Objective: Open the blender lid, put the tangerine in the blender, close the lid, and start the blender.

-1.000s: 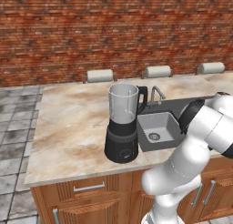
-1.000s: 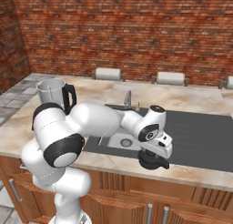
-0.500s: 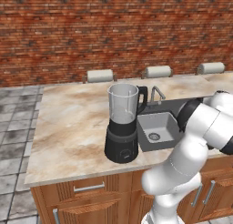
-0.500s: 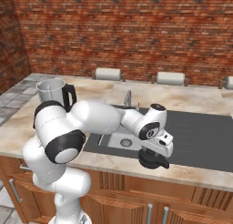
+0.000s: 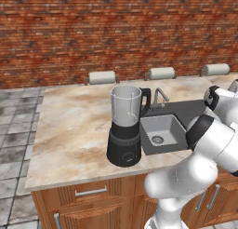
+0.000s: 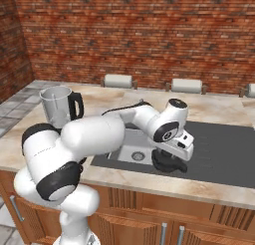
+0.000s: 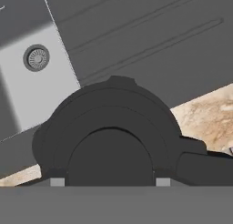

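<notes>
Standing left of sink: the blender (image 5: 124, 130) is seen on the counter just beside the sink (image 5: 160, 132), its jar uncapped.
Right of sink: the blender lid (image 6: 167, 162) is held in the air above the dark drainboard, at its near edge.
Grip: the lid's raised knob is pinched by the gripper (image 7: 109, 182), one fingertip (image 7: 57, 182) pressed on each side.
Relation: the lid is held directly below the fingers; the jar's rim is judged to lie well apart, across the sink.

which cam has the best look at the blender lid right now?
Hand view: the blender lid sits close up, its rim and raised centre knob clear against the dark draining board. The right base view shows it small, partly under the gripper.
</notes>
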Tool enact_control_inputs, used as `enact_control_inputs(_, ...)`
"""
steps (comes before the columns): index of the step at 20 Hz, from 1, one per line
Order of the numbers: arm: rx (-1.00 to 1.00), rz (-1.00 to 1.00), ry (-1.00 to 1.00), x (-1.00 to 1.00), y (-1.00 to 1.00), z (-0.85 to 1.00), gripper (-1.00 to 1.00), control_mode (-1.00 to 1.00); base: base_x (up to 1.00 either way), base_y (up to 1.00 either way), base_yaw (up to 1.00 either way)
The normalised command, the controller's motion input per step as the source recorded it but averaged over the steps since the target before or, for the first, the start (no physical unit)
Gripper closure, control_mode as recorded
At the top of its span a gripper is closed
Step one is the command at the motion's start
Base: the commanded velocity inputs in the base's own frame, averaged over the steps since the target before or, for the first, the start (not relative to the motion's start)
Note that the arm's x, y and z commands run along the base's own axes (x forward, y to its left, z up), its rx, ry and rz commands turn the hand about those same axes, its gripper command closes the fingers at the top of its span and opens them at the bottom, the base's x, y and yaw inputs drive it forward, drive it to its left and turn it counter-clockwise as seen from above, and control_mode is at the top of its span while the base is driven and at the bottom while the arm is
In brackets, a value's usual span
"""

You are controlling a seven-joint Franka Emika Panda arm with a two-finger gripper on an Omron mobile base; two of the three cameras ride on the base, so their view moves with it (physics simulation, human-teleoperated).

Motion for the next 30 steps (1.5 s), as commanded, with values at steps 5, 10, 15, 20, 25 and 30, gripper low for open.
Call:
enact_control_inputs(5, 0.0, 0.03, -0.19, -0.35, 0.16, 1.0, 1.0, -1.0, 0.0, 0.0, 0.0)
enact_control_inputs(10, 0.0, 0.02, -0.1, -0.33, 0.26, 1.0, 1.0, -1.0, 0.0, 0.0, 0.0)
enact_control_inputs(15, 0.0, 0.01, -0.08, -0.31, 0.34, 1.0, 1.0, -1.0, 0.0, 0.0, 0.0)
enact_control_inputs(20, 0.0, 0.01, -0.01, -0.1, 0.52, 1.0, 1.0, -1.0, 0.0, 0.0, 0.0)
enact_control_inputs(25, 0.0, 0.0, 0.0, 0.0, 0.63, 1.0, 1.0, -1.0, 0.0, 0.0, 0.0)
enact_control_inputs(30, 0.0, 0.0, 0.03, 0.0, 0.75, 0.9, 1.0, -1.0, 0.0, 0.0, 0.0)
